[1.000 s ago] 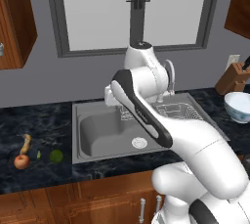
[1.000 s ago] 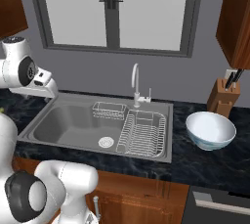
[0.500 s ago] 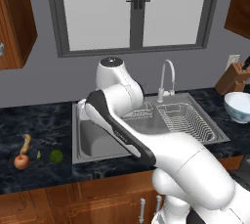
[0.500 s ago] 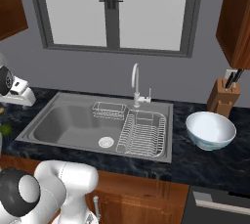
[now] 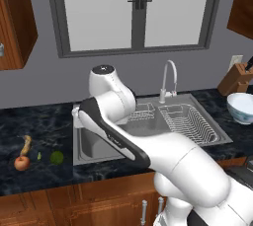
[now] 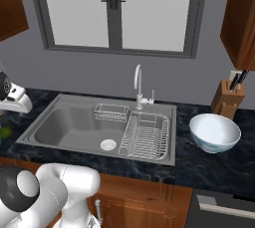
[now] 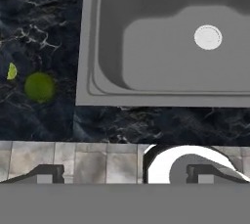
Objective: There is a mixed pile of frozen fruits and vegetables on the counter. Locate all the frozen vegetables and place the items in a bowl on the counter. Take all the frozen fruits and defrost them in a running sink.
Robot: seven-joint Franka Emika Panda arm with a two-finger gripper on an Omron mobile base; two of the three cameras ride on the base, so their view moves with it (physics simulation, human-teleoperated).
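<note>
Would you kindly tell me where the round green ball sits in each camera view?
Left base view: green ball on the counter, lower left.
Right base view: at the far left edge.
Hand view: left of centre.
Shared landmark: the sink, immediately beside it.

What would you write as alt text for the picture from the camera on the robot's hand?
Looking down from the robot's hand: a grey steel sink with a round drain is set in a black marbled counter. A round green ball and a tiny green bit lie on the counter beside the basin. The open claw has its dark tips at the bottom, holding nothing.
</note>
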